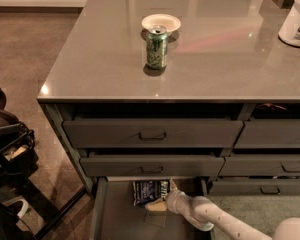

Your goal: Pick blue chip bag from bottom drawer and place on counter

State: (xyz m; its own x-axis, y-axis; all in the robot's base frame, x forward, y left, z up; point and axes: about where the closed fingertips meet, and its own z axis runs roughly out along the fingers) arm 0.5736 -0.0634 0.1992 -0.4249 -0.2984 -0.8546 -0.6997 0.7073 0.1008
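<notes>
The blue chip bag lies at the back of the open bottom drawer, partly under the drawer above. My gripper is inside the drawer on a white arm coming in from the lower right. Its pale tip sits at the bag's front edge, touching or nearly touching it. The glossy grey-brown counter tops the cabinet.
A green can and a small white bowl stand on the counter's middle. A white tub stands at its right edge. Two handled drawers are slightly ajar above the bottom one. Dark equipment sits on the floor at left.
</notes>
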